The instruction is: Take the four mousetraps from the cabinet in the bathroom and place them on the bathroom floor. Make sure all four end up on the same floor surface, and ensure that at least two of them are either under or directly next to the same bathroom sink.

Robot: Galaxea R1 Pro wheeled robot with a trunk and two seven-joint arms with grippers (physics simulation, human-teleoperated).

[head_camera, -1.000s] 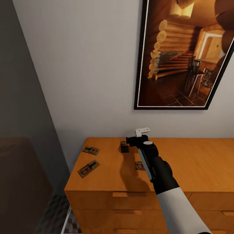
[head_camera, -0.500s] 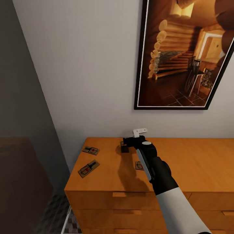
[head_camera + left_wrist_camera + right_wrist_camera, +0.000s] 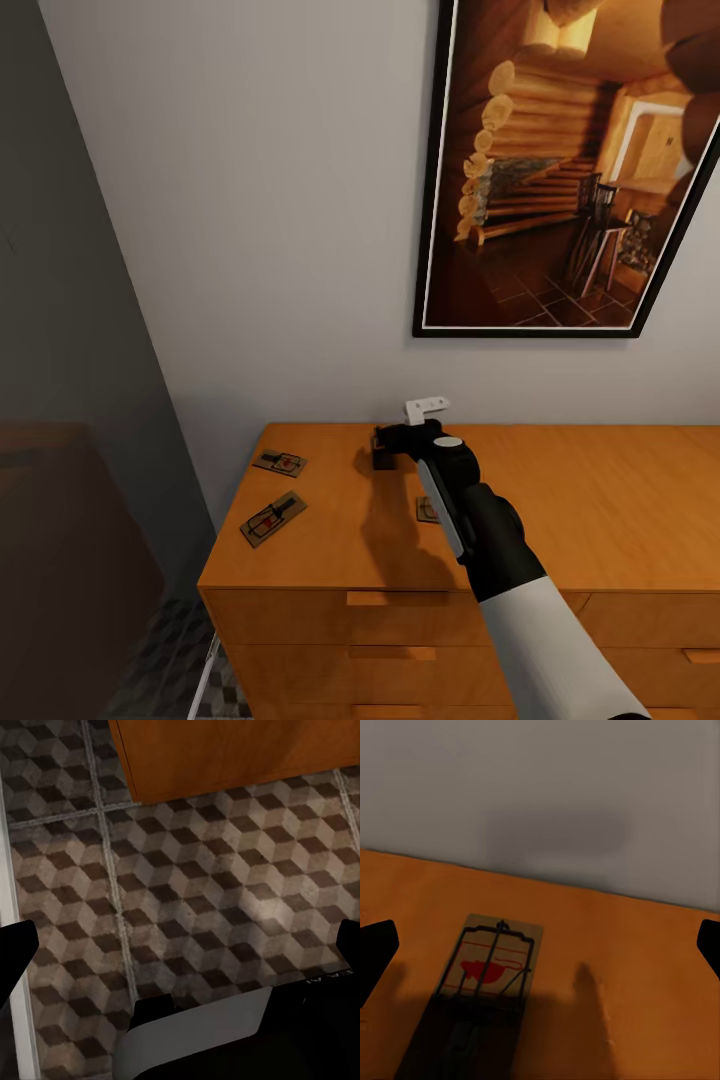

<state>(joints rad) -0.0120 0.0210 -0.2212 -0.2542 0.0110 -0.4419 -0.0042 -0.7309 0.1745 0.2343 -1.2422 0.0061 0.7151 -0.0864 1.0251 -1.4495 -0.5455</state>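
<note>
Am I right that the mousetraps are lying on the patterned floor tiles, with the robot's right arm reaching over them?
Not quite. The mousetraps lie on top of the orange wooden cabinet, not on the floor tiles; the head view shows it. The right gripper does reach over them, above another mousetrap.

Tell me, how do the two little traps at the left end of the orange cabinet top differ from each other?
The rear mousetrap lies closer to the wall and looks smaller in the head view; the front mousetrap lies nearer the cabinet's front edge. The rear one's long side runs roughly along the wall, while the front one is turned diagonally. Both lie flat, brown boards with red marks, untouched.
</note>
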